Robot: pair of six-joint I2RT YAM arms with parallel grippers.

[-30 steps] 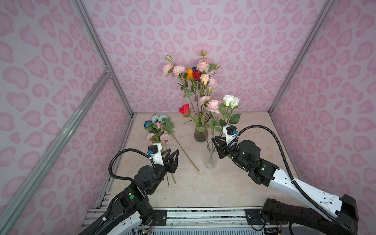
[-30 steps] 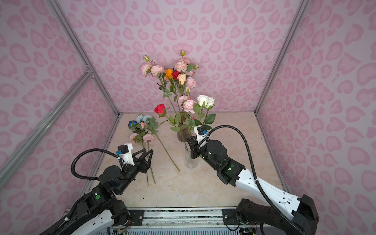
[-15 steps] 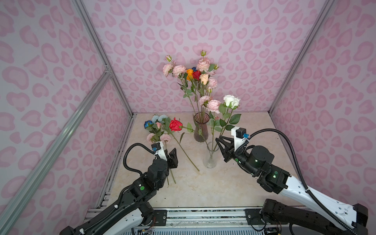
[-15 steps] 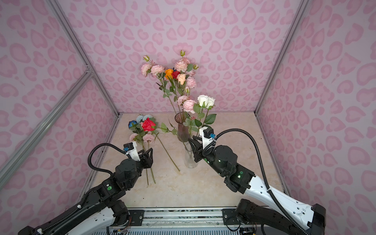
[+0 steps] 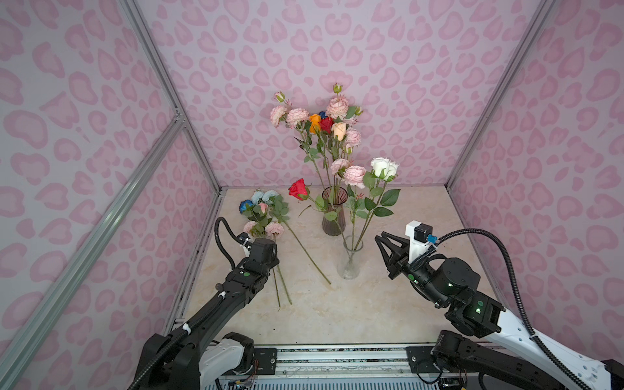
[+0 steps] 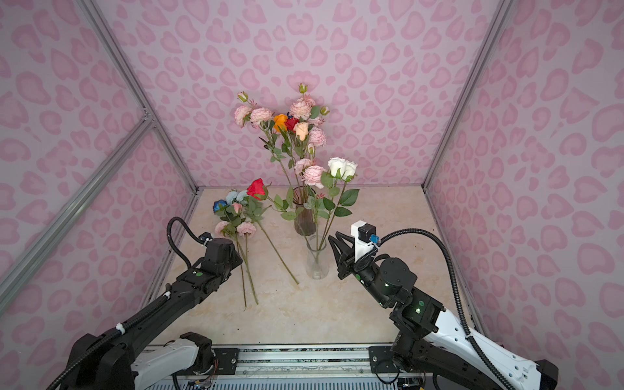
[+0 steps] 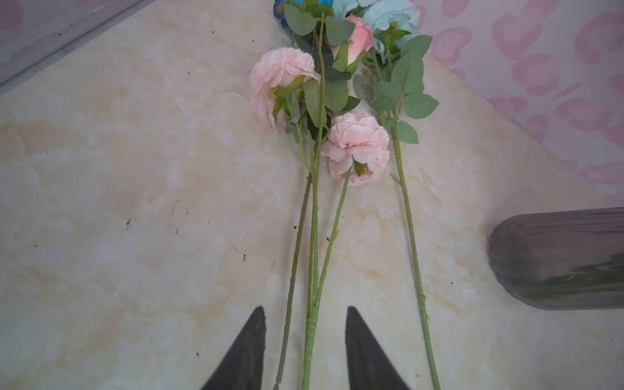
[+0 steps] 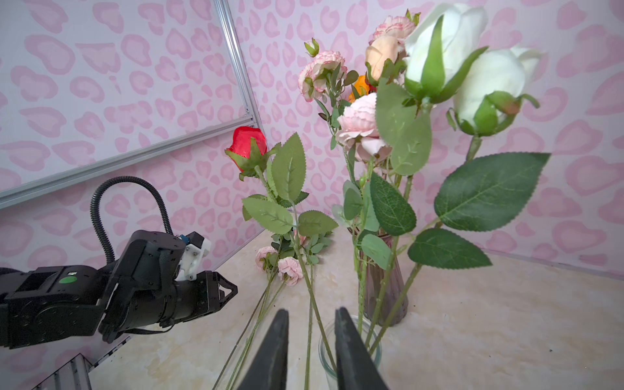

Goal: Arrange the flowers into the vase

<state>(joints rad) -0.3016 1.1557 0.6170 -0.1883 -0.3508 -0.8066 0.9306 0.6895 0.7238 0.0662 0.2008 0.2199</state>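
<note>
Several flowers (image 5: 261,216) lie at the left of the table, pink and blue heads away from me. My left gripper (image 5: 268,245) is low over their green stems (image 7: 314,270); its jaws (image 7: 304,314) stand apart astride two of the stems, not pinching them. A red rose (image 5: 298,189) leans left out of the clear glass vase (image 5: 350,261), beside two white roses (image 5: 384,167) and a pink one. My right gripper (image 5: 381,239) hangs open and empty just right of that vase. A dark ribbed vase (image 5: 333,216) behind holds a tall bunch (image 5: 324,121).
Pink patterned walls with metal posts (image 5: 162,101) close in the left, back and right of the marble table (image 5: 422,297). A long stem (image 5: 307,251) lies slantwise between the lying flowers and the clear vase. The left arm (image 8: 101,297) shows low in the right wrist view.
The right gripper has drawn back to the right of the clear vase, leaving the red rose leaning in it. The left arm reached forward and down over the lying stems, its jaws narrowing.
</note>
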